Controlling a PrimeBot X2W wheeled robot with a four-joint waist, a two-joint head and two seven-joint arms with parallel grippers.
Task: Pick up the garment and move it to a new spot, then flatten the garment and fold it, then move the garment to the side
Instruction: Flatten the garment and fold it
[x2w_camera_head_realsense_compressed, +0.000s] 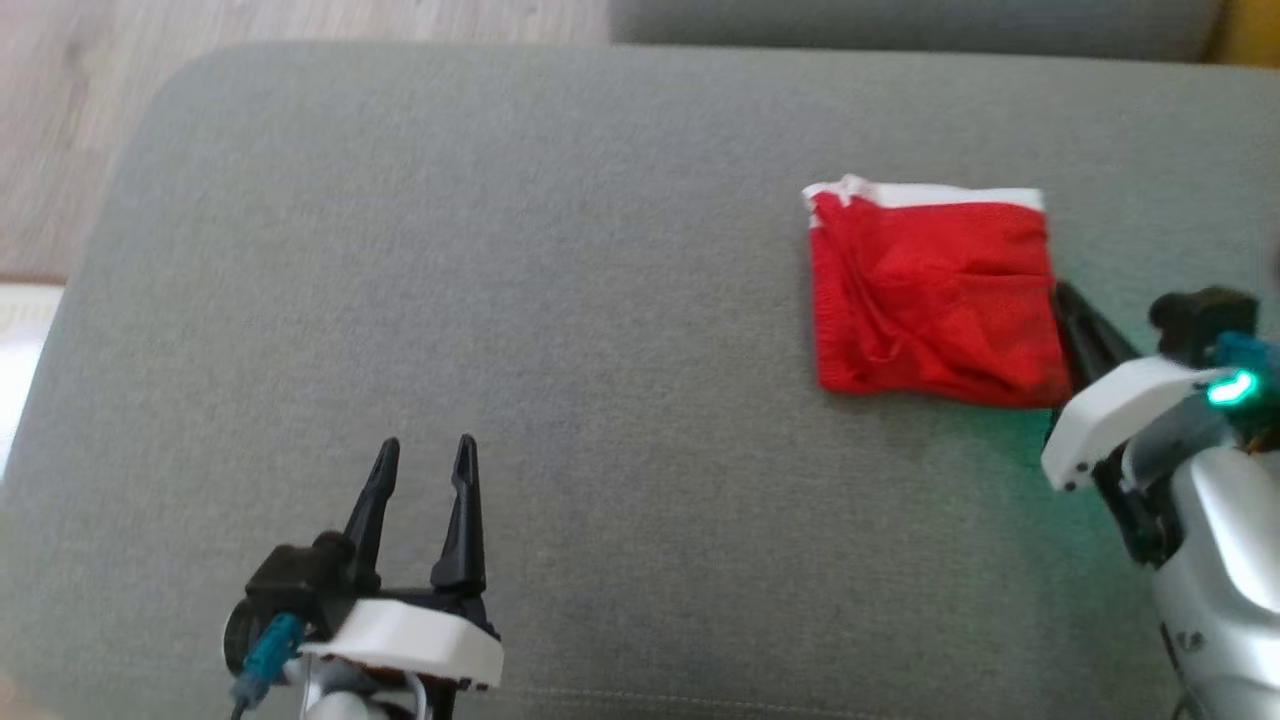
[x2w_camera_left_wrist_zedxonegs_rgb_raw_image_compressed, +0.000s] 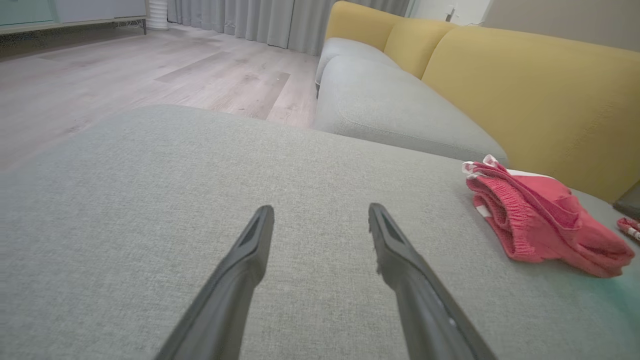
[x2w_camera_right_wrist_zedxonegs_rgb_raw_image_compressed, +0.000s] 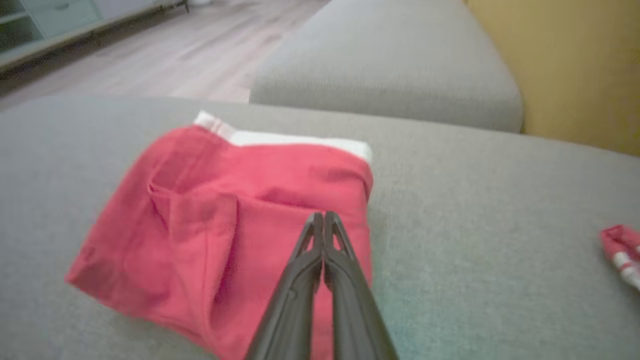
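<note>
The red garment (x2w_camera_head_realsense_compressed: 930, 295) with a white band along its far edge lies folded into a rough square on the grey cushion (x2w_camera_head_realsense_compressed: 500, 300), right of centre. My right gripper (x2w_camera_head_realsense_compressed: 1065, 295) is shut, its fingers pressed together at the garment's right edge. In the right wrist view the shut fingertips (x2w_camera_right_wrist_zedxonegs_rgb_raw_image_compressed: 324, 220) sit over the red cloth (x2w_camera_right_wrist_zedxonegs_rgb_raw_image_compressed: 225, 225), and nothing shows pinched between them. My left gripper (x2w_camera_head_realsense_compressed: 425, 455) stands open at the lower left, well apart from the garment. The left wrist view shows the left gripper (x2w_camera_left_wrist_zedxonegs_rgb_raw_image_compressed: 320, 212) above bare cushion, with the garment (x2w_camera_left_wrist_zedxonegs_rgb_raw_image_compressed: 545, 220) off to the right.
A small red-and-white piece (x2w_camera_right_wrist_zedxonegs_rgb_raw_image_compressed: 620, 250) lies on the cushion to the right of the garment. A second grey cushion (x2w_camera_left_wrist_zedxonegs_rgb_raw_image_compressed: 390, 110) and a yellow backrest (x2w_camera_left_wrist_zedxonegs_rgb_raw_image_compressed: 525, 85) stand beyond. Wooden floor (x2w_camera_left_wrist_zedxonegs_rgb_raw_image_compressed: 125, 75) lies past the cushion's far left edge.
</note>
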